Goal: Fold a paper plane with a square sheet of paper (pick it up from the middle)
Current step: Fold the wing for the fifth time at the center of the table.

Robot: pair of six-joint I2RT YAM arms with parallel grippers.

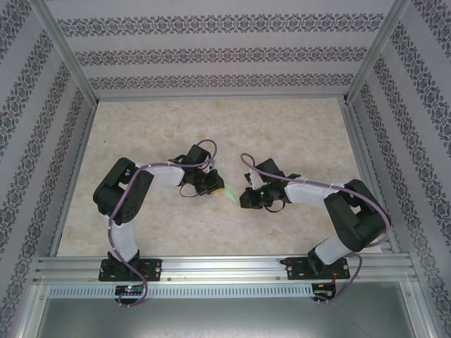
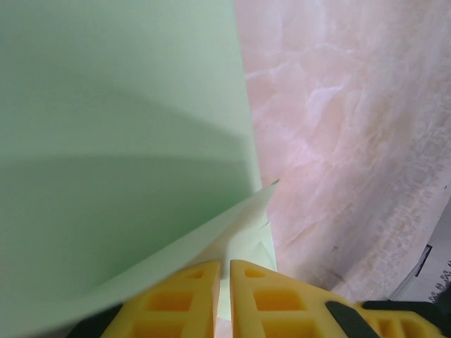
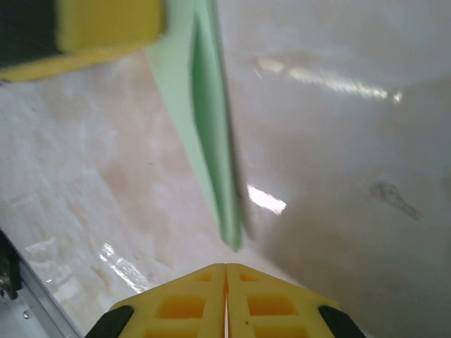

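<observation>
1. Looks like we're mid-fold. The left hand (image 2: 224, 271) is pinched narrow on the green paper (image 2: 120, 141), mid-bench (image 2: 338, 127) between the two arms.
2. The right hand (image 3: 225, 271) is closed tight and empty, just short of the paper's pointed tip.
3. Next move, I reckon: the right hand needs to open and take or press that tip without crumpling it.
4. No brands or readable writing anywhere.

We saw bright, even light; glare streaked the table (image 3: 352, 141) in the right wrist view, where the blurred sheet of paper (image 3: 208, 134) cast a soft shadow.
</observation>
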